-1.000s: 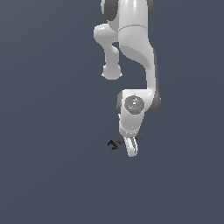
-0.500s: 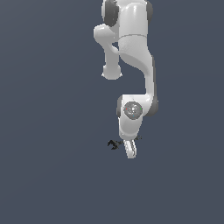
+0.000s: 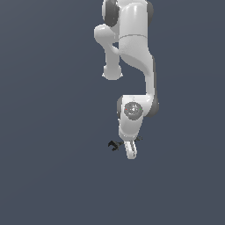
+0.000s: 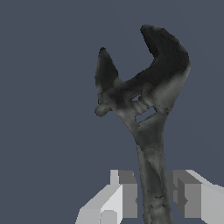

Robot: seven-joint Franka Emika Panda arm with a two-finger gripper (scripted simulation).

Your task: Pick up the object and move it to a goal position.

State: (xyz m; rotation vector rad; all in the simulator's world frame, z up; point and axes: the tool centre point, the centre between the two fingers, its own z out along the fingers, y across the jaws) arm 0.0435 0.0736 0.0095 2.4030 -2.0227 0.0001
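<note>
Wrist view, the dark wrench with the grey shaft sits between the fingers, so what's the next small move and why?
Probably close the gripper on the dark wrench's grey speckled shaft. In the wrist view the shaft runs between the two grey finger pads, with gaps visible on both sides, so the jaws look open and roughly centred. The exterior view shows the gripper down at the wrench, so lifting should wait for a grasp.

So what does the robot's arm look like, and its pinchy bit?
The arm is glossy white, made of rounded, chunky segments with dark grey joints. A round grey cap with tiny red and green marks sits near the wrist. The end effector has two blocky fingers, white with grey inner pads. No cables show.
</note>
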